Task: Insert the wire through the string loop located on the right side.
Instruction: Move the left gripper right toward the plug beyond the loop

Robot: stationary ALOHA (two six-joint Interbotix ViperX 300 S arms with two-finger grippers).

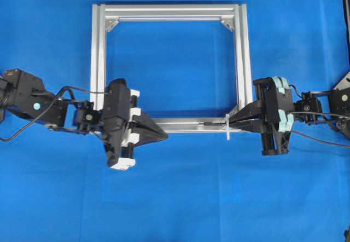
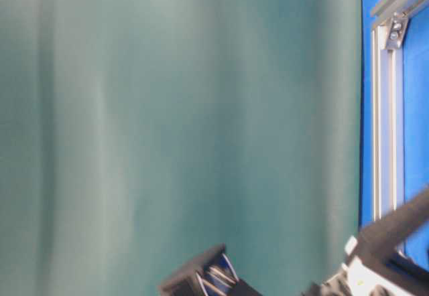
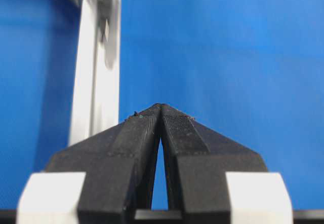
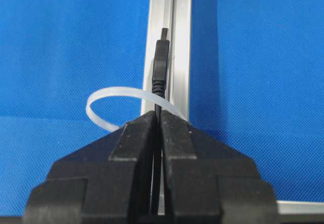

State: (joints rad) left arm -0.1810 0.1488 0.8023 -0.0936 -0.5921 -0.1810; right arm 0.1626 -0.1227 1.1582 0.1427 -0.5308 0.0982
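Observation:
The wire's black plug point(image 4: 160, 64) sticks out ahead of my right gripper point(image 4: 158, 113), which is shut on the thin cable just behind it. The cable crosses the far band of the white string loop point(image 4: 101, 107), and the plug lies beyond that band, along the silver frame rail point(image 4: 179, 41). I cannot tell whether it runs inside the loop. From overhead the string loop point(image 1: 227, 128) sits on the frame's bottom rail right at my right gripper point(image 1: 234, 122), with the plug point(image 1: 210, 124) to its left. My left gripper point(image 1: 165, 137) is shut and empty beside the rail point(image 3: 96, 82).
The square aluminium frame point(image 1: 98, 56) lies flat on the blue cloth, with grey corner brackets at its top corners. The table-level view is mostly a blurred teal backdrop, with a frame rail point(image 2: 385, 108) at the right edge.

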